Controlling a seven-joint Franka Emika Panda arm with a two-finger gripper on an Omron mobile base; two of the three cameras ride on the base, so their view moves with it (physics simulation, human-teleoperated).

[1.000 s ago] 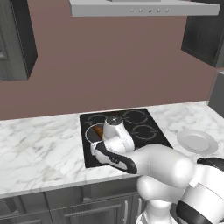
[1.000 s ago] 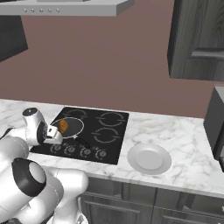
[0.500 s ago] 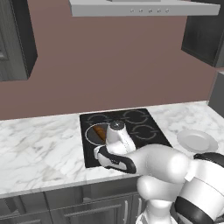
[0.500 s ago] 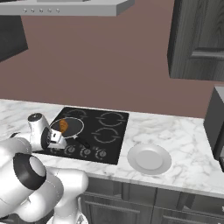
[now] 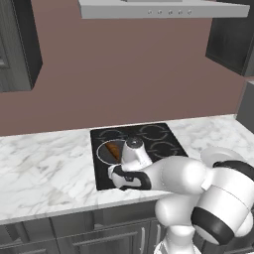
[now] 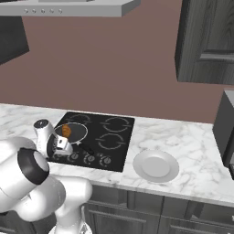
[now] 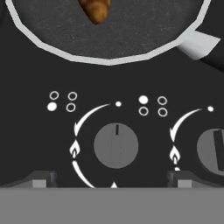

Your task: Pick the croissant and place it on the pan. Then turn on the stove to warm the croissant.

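The orange-brown croissant [image 7: 95, 9] lies inside the round dark-grey pan [image 7: 109, 60] on the front left burner of the black stove [image 6: 114, 135]. From the right base view the croissant [image 6: 66, 131] rests in the pan [image 6: 78, 130] just behind my gripper [image 6: 61, 147]. My gripper [image 7: 113, 181] is open and holds nothing. It hovers low over the knob row, its fingertips [image 7: 41, 179] on either side of a round grey knob [image 7: 116, 145] whose mark points up. A second knob [image 7: 214, 148] sits to its right.
The pan's handle [image 7: 199, 43] reaches toward the knob row. A pale round plate [image 6: 155, 165] lies on the marble counter [image 6: 192, 137] right of the stove. Dark cabinets and a range hood [image 5: 158, 9] hang above.
My hand has come down slightly and forward toward the knob row at the stove's front edge. The croissant and pan have stayed where they were.
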